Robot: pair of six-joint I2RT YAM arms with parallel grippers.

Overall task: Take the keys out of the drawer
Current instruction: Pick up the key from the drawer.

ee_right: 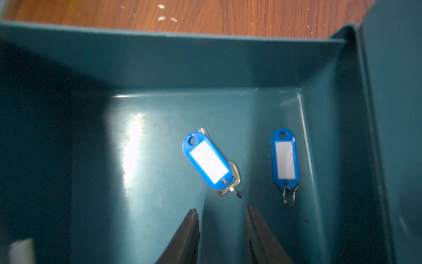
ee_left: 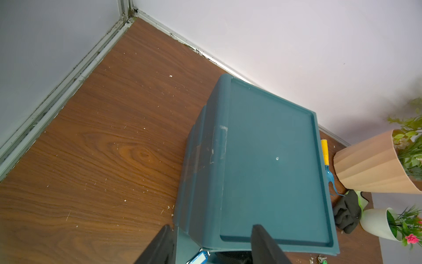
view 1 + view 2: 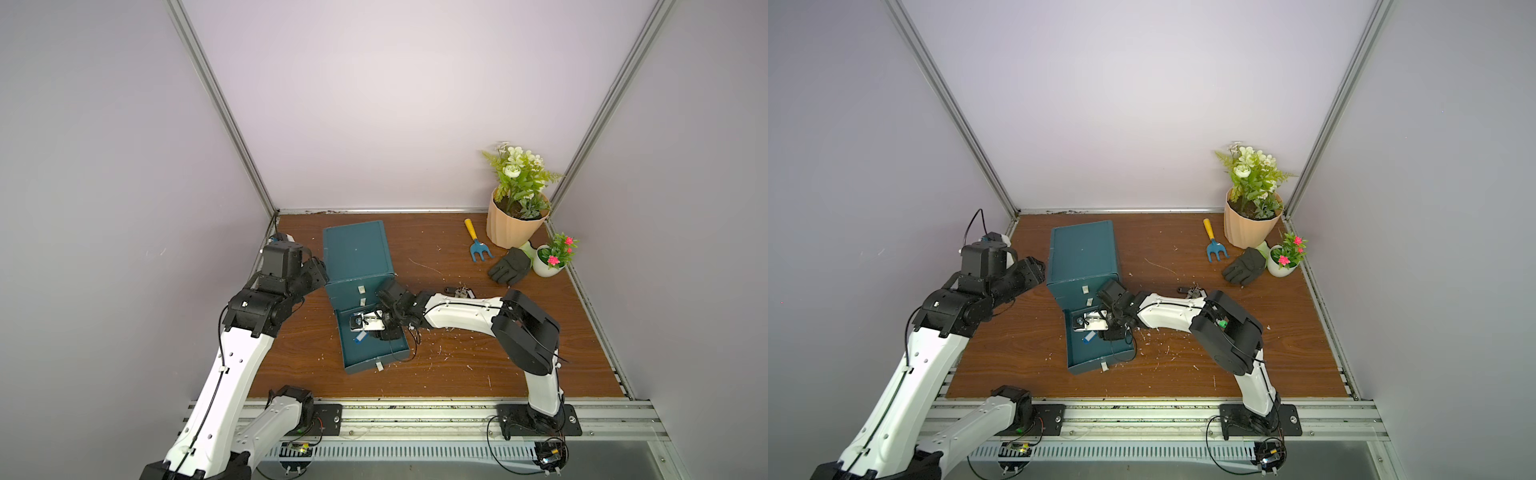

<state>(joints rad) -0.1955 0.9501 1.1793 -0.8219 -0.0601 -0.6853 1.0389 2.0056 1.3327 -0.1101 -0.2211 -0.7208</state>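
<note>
- The left arm (image 3: 232, 374) rises from the front left corner of the bench, bends at the elbow and leans along the left edge.
- The left tool (image 2: 212, 226) points toward the back of the bench, with its jaws set wide apart.
- The right arm (image 3: 461, 311) climbs from the front right, folds at a high elbow and runs leftward to mid-bench.
- The right tool (image 1: 221, 208) tips downward, with its jaws parted.

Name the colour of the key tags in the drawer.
Both tags are blue with white labels; clearest in right wrist view.

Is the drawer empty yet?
Not empty: the right wrist view shows two blue-tagged key sets lying on the drawer floor, just beyond the open right gripper.
</note>
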